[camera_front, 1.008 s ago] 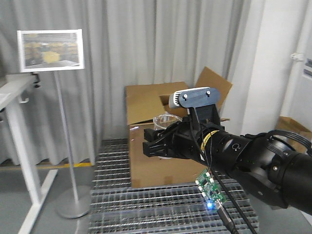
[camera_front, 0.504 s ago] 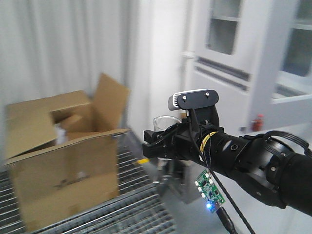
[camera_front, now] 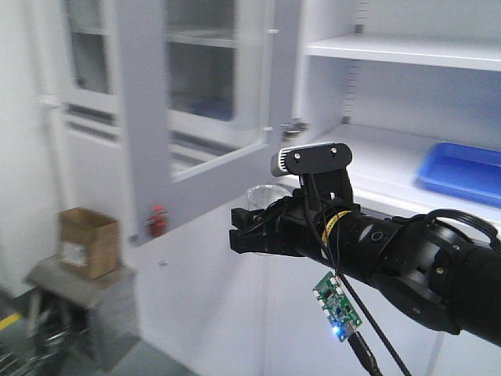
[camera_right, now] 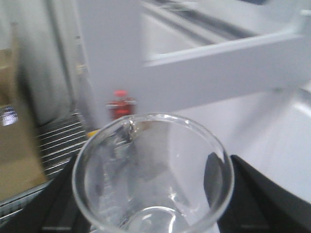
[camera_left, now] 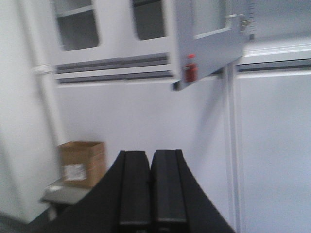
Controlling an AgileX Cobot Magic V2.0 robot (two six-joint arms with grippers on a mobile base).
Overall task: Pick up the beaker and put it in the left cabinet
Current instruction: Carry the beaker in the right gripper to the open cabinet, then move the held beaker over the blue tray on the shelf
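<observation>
Small clear glass cylindrical beaker (camera_front: 266, 196), upright with its mouth up, pinched between the black fingers (camera_right: 265, 196) of the right gripper (camera_front: 252, 232). Held in mid-air, not on any shelf. In the right wrist view, round rim and pouring lip close to the lens, dark fingers on both sides of the glass wall, nothing visible inside.

Behind and to the right of it, the light grey metal left cabinet (camera_front: 376, 153), with wide horizontal shelves and a slotted upright rail at the back. Flat blue plastic tray (camera_front: 462, 174) on the lower shelf at the far right, well apart from the beaker. Left of the shelves, a grey-framed glass door (camera_front: 196, 86) standing open, its lower edge just above the beaker in the front view. Small red item (camera_front: 158, 219) near the bottom of that door, too blurred to identify.

Black right arm reaching in from the right, with a grey camera housing (camera_front: 309, 159) on the wrist and a green circuit board (camera_front: 337, 304) with a blue light hanging beneath.

Left gripper (camera_left: 151, 158) low in its own view, its two black fingers pressed together with nothing between them. Beyond it, plain white cabinet fronts (camera_left: 146, 116) and a brown cardboard box (camera_left: 81, 162) on a low grey stand (camera_left: 65, 195) at the left.
</observation>
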